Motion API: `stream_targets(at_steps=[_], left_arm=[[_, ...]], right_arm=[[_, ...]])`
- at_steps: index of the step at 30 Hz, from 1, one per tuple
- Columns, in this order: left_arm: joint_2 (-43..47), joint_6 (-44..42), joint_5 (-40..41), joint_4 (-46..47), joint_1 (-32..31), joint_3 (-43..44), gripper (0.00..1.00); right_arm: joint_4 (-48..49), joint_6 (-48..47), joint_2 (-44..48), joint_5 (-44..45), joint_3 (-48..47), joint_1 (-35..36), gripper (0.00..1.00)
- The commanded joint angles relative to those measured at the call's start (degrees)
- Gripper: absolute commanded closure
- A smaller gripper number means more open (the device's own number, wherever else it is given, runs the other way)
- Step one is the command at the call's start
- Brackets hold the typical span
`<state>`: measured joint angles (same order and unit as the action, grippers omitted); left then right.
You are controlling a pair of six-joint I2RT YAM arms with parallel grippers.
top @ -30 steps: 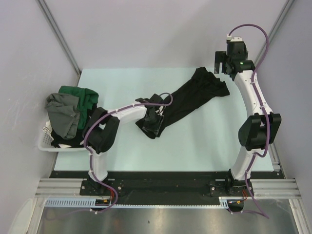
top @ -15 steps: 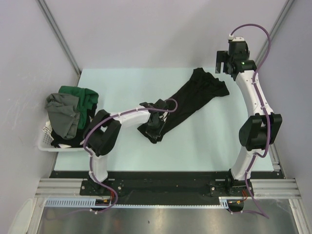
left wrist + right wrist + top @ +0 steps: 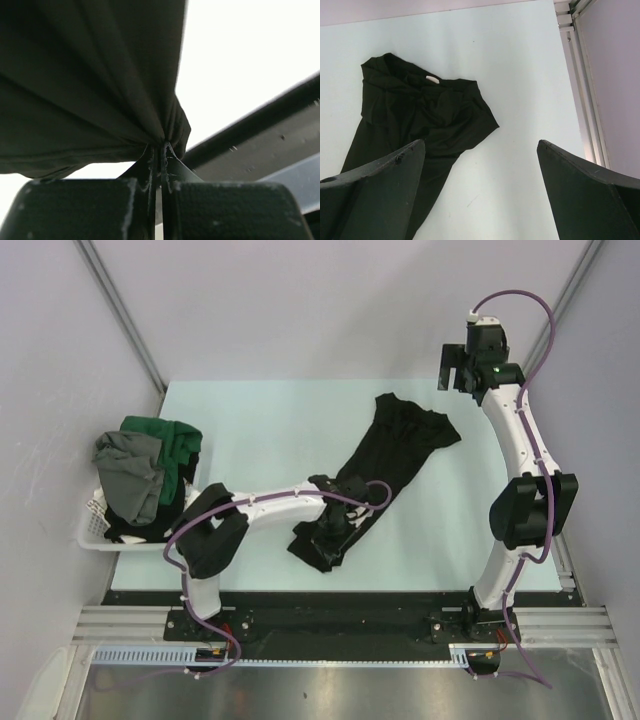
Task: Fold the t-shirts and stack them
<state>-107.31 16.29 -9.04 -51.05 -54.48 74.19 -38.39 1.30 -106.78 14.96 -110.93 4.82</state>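
A black t-shirt [image 3: 395, 445] lies bunched in a long diagonal strip on the pale table, from the near middle up toward the far right. My left gripper [image 3: 335, 527] is at its near end, and in the left wrist view the gripper [image 3: 159, 148] is shut on a gathered fold of the black cloth [image 3: 90, 85], which hangs up off the table. My right gripper [image 3: 456, 366] hovers open over the far right corner. In the right wrist view the gripper [image 3: 480, 145] holds nothing, and the shirt's collar end [image 3: 420, 107] lies below and to the left.
A white slatted basket [image 3: 92, 530] sits at the left table edge, heaped with a dark green t-shirt [image 3: 165, 435], a grey one [image 3: 130, 475] and dark cloth beneath. A metal frame rail [image 3: 580, 90] borders the table's right side.
My left gripper has shut on the black t-shirt's near end and dragged it toward the near edge and rightward. The whole shirt slid after it. The right arm stayed put.
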Motion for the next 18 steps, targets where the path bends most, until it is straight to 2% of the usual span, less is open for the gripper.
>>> stream_targets(at_steps=[1,9,18], left_arm=[[3.2,-0.6,-4.4,-3.3,-3.9,1.4,1.00],[2.2,-1.4,-7.5,-4.2,-11.1,5.4,1.00],[-2.5,-2.6,-9.0,-5.2,-14.0,14.0,1.00]], right_arm=[[-0.1,1.6,2.7,-0.3,-1.3,0.7,0.00],[0.0,3.6,3.1,-0.1,-0.2,1.4,0.00],[-0.5,4.9,4.7,0.3,1.9,2.2,0.00]])
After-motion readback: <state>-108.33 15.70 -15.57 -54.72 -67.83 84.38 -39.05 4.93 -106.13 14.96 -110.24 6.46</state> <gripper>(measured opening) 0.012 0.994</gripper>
